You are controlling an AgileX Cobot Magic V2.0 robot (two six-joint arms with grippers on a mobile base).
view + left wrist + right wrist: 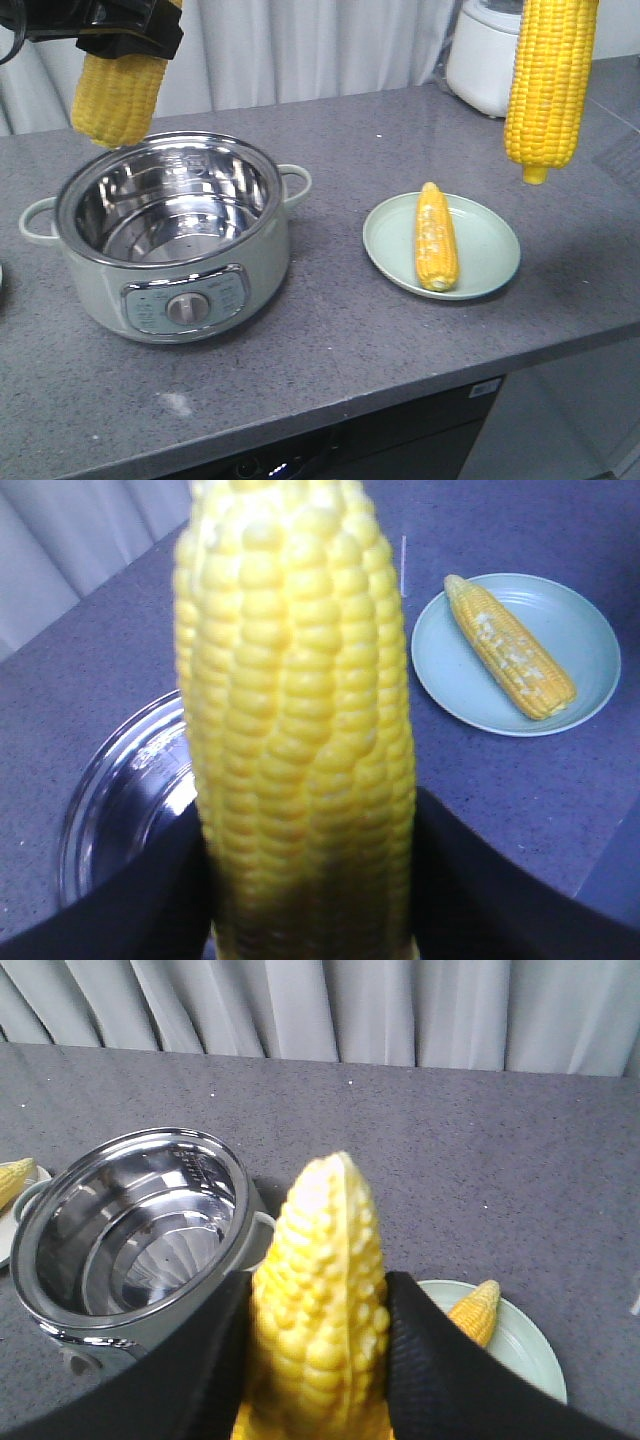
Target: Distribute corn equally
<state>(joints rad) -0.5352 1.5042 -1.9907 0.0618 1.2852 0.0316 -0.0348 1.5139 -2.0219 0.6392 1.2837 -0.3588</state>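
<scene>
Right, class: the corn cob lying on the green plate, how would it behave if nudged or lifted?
The plated cob is round and tapered, so it would likely roll in a curve toward the rim of the plate. A lifted cob hangs straight, so this one is probably stiff too. Bumpy kernels should give grip.

Front view looked down over the counter [340, 360] from nearby, wrist views looked down past held corn [295, 730], all three shared pot [175, 240] and plate [490, 255].
</scene>
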